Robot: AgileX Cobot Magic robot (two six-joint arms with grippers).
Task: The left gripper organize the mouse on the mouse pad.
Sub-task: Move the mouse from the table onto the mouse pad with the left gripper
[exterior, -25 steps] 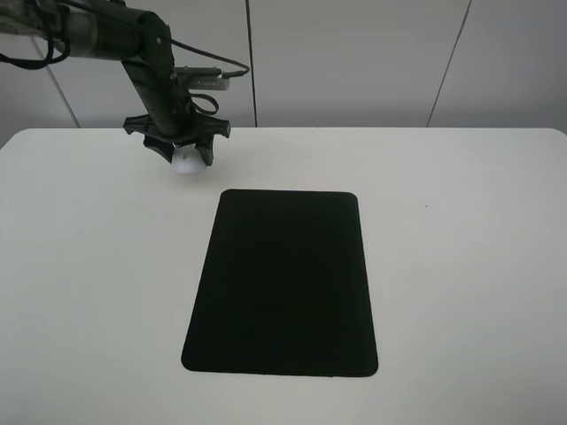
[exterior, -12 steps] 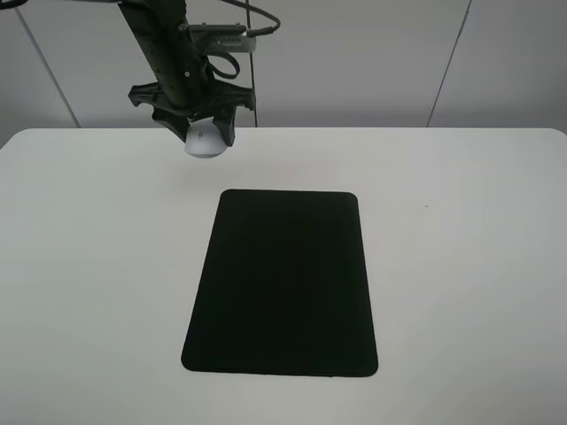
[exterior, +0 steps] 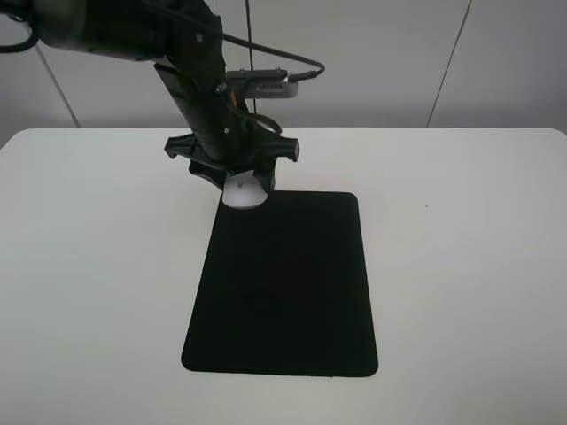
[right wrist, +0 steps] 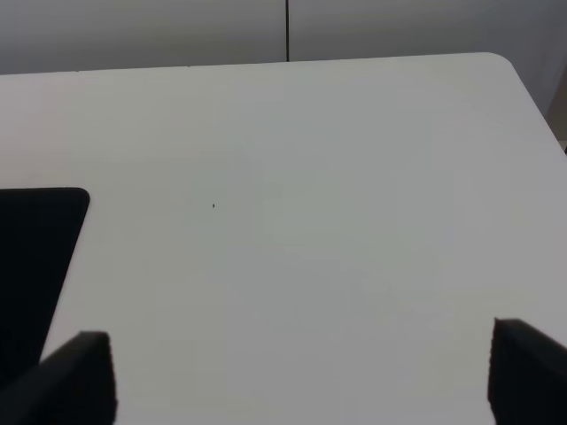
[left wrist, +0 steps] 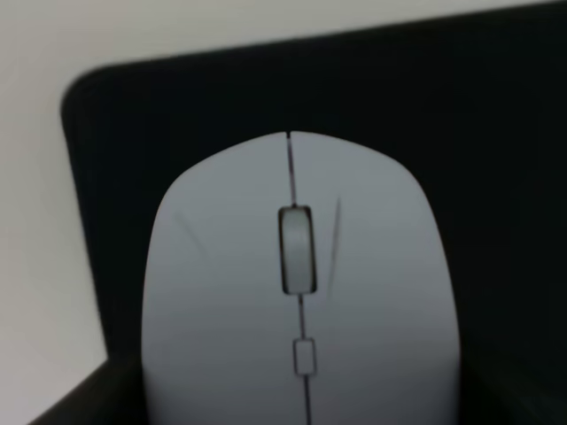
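My left gripper [exterior: 242, 188] holds the white mouse [exterior: 243, 192] in the air, shut on it, just over the far left corner of the black mouse pad [exterior: 283, 292]. In the left wrist view the mouse [left wrist: 301, 292] fills the middle, its grey scroll wheel facing the camera, with the pad [left wrist: 478, 133] and its rounded corner behind it. The right gripper's fingertips [right wrist: 80, 376] stand far apart with nothing between them, above the bare table to the right of the pad [right wrist: 31, 257].
The white table [exterior: 461, 266] extends on all sides of the pad. A small dark speck [exterior: 426, 207] lies to the right of the pad. The left arm [exterior: 133, 31] and its cable reach in from the upper left.
The left gripper lifted the mouse off the table at the far left, then carried it right and toward the near side, to above the pad's far left corner.
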